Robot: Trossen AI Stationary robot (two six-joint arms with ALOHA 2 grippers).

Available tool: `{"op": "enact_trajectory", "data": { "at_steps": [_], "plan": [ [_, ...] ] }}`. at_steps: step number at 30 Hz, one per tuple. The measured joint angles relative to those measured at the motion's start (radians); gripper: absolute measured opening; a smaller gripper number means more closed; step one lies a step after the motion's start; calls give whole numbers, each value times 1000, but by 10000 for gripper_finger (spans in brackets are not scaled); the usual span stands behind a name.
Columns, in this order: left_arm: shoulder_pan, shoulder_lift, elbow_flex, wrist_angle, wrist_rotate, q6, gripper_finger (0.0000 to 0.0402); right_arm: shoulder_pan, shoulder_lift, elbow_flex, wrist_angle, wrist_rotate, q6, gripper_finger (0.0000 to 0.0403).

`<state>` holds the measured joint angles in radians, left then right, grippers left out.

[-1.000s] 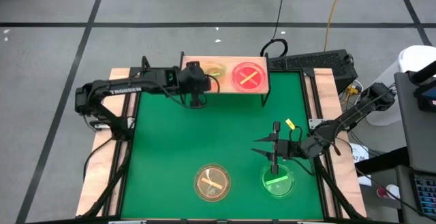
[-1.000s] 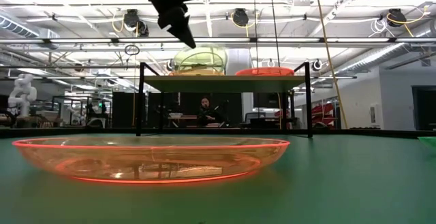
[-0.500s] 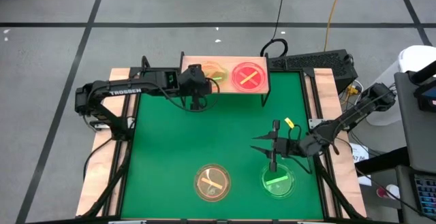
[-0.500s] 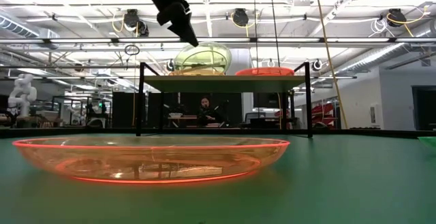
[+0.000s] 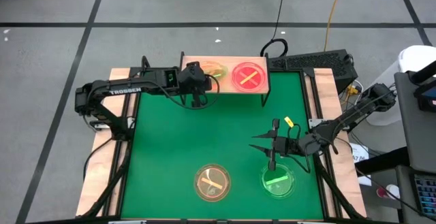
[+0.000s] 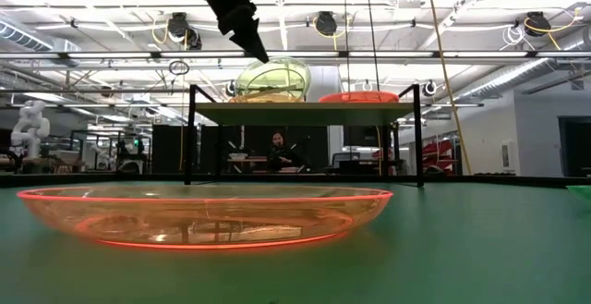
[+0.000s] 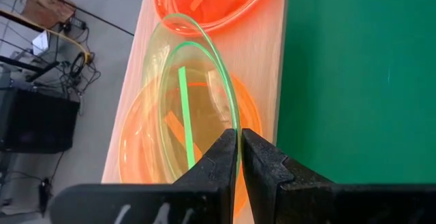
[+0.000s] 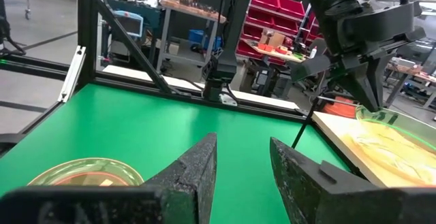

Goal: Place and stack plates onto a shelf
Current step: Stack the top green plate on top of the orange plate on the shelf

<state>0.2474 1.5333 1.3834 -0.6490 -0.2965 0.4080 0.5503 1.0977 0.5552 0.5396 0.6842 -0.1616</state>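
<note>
green matting (image 5: pixel 191 142) covers the table, edged by pale wood, with grey floor all around; the low view looks into a workshop with ceiling lights, racks and a seated person (image 6: pixel 278 150) far behind. left gripper (image 5: pixel 197 103) sits at the near left edge of the shelf (image 5: pixel 262 84), its fingers (image 7: pixel 225 157) pressed together on the rim of a green plate (image 7: pixel 197 101). that plate is translucent with a bright green stripe, and it stands tilted up on edge over an amber plate (image 7: pixel 136 149) lying flat on the left half of the light-wood board. beside these, on the right half, lies a pink plate (image 5: pixel 249 75) with a yellow stripe. nearer the front of the mat, an amber dish (image 5: pixel 212 182) with a yellow stripe lies left of centre, filling the low view's foreground with a glowing orange rim. further right, a green dish (image 5: pixel 278 181) with a green stripe lies flat. right gripper (image 5: pixel 273 157) hangs high above its far edge, fingers (image 8: pixel 194 166) apart and holding nothing.
</note>
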Motion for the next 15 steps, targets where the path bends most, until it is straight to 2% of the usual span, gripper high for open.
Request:
{"op": "enact_trajectory", "data": {
  "at_steps": [15],
  "plan": [
    [0, 0, 0, -2, 0, -47, 27, 1, 0, 0, -49, -8, -31, 118]
  ]
}}
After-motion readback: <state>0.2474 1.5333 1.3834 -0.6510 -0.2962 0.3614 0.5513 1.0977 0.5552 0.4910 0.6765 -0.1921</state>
